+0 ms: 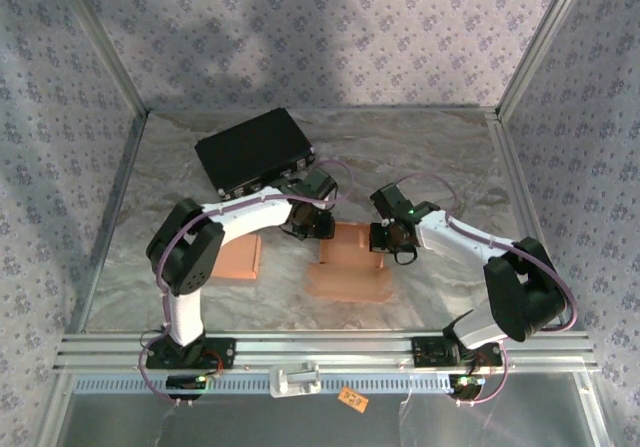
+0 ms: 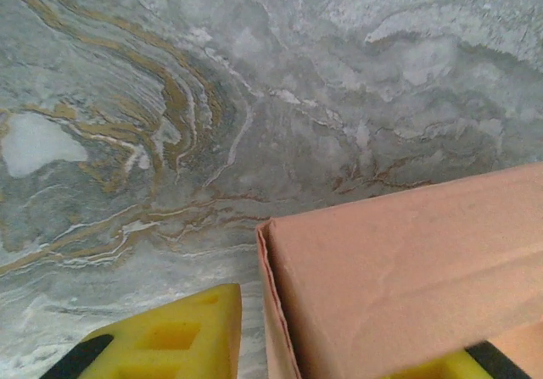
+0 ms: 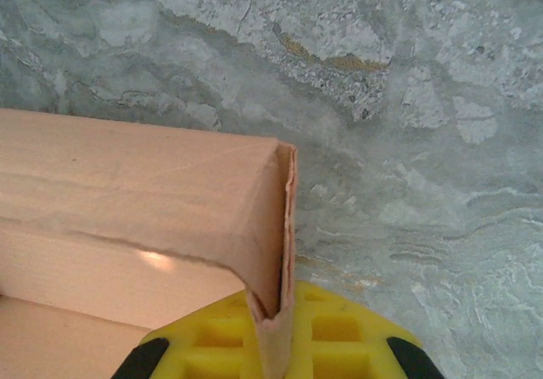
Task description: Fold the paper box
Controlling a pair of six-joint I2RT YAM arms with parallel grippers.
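The tan paper box point(image 1: 350, 263) lies half-formed on the marbled table between the two arms. My left gripper point(image 1: 316, 227) is at its far left corner. In the left wrist view the box's wall point(image 2: 399, 269) stands between the yellow fingers point(image 2: 174, 337), and the left gripper point(image 2: 331, 332) is open, its left finger apart from the wall's edge. My right gripper point(image 1: 388, 239) is at the box's right side. In the right wrist view the right gripper point(image 3: 276, 332) is shut on the doubled corner flap of the paper box point(image 3: 170, 192), which runs up from the jaws.
A second flat tan cardboard piece point(image 1: 238, 257) lies under the left arm. A black case point(image 1: 255, 150) sits at the back left. Patterned walls and metal rails point(image 1: 300, 347) enclose the table.
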